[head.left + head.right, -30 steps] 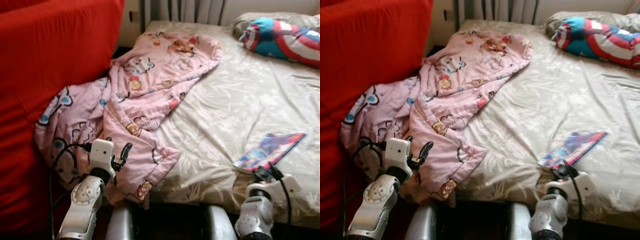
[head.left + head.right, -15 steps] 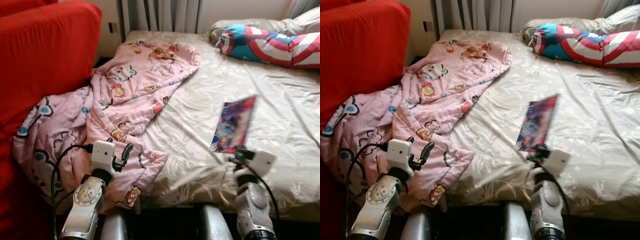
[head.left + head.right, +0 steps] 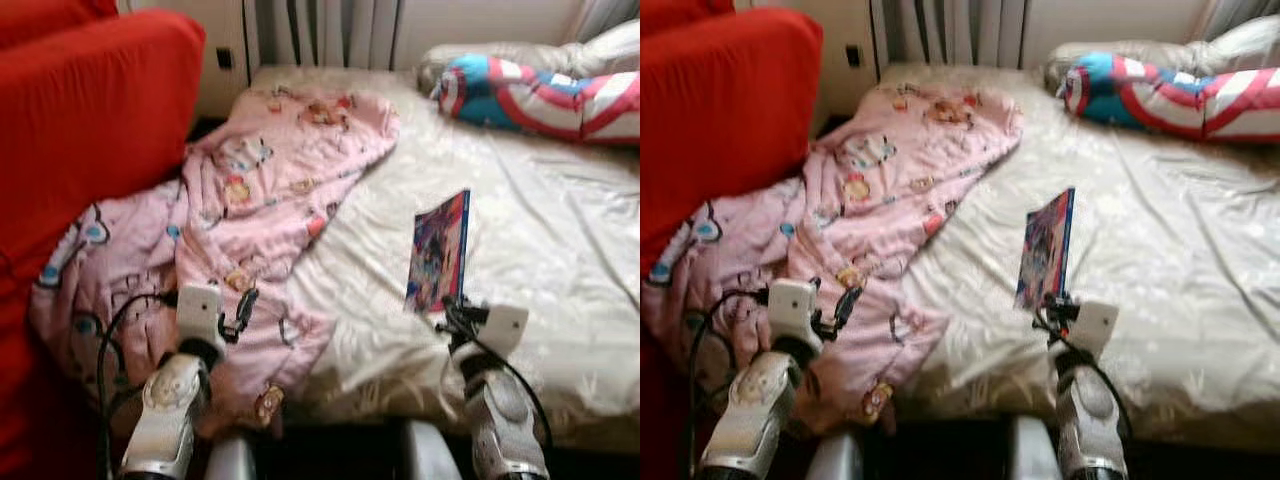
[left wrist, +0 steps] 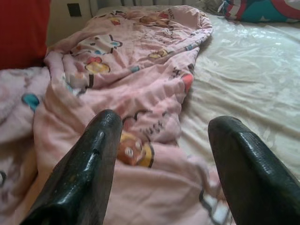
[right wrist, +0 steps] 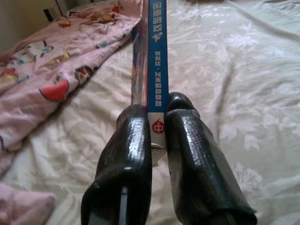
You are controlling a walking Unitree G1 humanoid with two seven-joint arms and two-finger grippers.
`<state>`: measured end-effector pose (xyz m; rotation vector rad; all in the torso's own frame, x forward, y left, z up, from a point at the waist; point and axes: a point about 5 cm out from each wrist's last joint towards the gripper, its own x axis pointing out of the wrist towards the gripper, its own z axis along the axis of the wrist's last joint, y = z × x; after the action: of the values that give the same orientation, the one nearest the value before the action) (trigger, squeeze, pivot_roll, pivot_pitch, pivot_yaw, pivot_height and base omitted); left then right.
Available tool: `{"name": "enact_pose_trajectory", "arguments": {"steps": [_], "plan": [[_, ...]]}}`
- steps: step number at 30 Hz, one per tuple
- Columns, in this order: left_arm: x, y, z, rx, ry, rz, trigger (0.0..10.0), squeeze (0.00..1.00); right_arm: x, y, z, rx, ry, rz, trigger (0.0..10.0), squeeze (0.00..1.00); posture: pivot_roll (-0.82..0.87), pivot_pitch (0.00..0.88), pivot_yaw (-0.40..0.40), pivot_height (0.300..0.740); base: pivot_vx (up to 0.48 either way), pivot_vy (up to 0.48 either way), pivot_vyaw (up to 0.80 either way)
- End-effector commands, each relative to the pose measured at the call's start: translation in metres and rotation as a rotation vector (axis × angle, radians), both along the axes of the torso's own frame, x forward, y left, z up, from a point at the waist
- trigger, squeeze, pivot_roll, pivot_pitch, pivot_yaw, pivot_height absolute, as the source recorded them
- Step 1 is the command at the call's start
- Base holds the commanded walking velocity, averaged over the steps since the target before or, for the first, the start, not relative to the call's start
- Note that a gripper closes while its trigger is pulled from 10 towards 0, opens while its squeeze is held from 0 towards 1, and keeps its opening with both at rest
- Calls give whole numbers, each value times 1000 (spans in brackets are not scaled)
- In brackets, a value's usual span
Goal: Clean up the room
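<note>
A thin book (image 3: 438,252) with a bright, busy cover stands nearly upright above the bed (image 3: 560,230), held by its bottom edge. Its long axis runs up and down with the top leaning a little away, and its blue spine with white print faces back toward the robot, while the cover faces the robot's left. The right gripper (image 5: 158,123) has its jaws clamped on the lower end of that spine, one black finger on either side. Below it lies the beige sheet with a pale leaf pattern, near the front edge of the bed.

To the left, a pink blanket (image 3: 250,210) with cartoon prints sprawls from the far corner of the bed down over the near edge, bunched against a red couch (image 3: 80,130). The left gripper (image 4: 164,140) hovers over the blanket's lower folds, its jaws apart and holding nothing. At the far right end of the bed rests a pillow (image 3: 545,92) in red, white and blue stripes.
</note>
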<state>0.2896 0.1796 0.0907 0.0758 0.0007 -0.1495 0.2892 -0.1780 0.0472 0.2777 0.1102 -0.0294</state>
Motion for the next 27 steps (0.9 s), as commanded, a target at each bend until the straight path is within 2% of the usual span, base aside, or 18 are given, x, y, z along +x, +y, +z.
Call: {"name": "enact_pose_trajectory", "arguments": {"steps": [1,8,12,14,15,17,19,20,22,27], "plan": [[2,3,0,-15,0,10,10000,0,6,0,16,-6,-75,-2,10000,0,19,41,-14,692,0,0,0],[5,17,-12,-43,58,56,10000,0,6,6,14,9,-56,17,10000,0,20,34,-17,737,0,0,0],[6,27,-24,-60,113,89,10000,0,6,7,12,18,-49,16,10000,0,20,32,-17,740,0,0,0],[5,30,-37,-79,170,107,10000,0,6,9,8,15,-15,24,10000,0,20,32,-17,740,0,0,0],[1,33,-51,-98,238,127,10000,0,6,12,4,15,3,34,10000,0,19,22,-18,740,0,0,0],[-2,34,-59,-102,270,135,10000,0,6,13,4,20,3,37,10000,0,19,22,-18,740,0,0,0],[-10,34,-78,-133,360,159,10000,0,6,16,1,27,25,54,10000,0,12,14,-19,740,0,0,0],[-11,34,-80,-141,370,163,10000,0,6,16,0,28,30,58,10000,0,12,14,-19,740,0,0,0],[-21,33,-99,-178,473,205,10000,0,6,20,-8,-33,89,96,10000,0,-9,5,-21,740,0,0,0],[-35,34,-116,-123,563,228,10000,0,3,26,-11,-89,99,198,10000,0,-19,0,-20,740,0,0,0]]}}
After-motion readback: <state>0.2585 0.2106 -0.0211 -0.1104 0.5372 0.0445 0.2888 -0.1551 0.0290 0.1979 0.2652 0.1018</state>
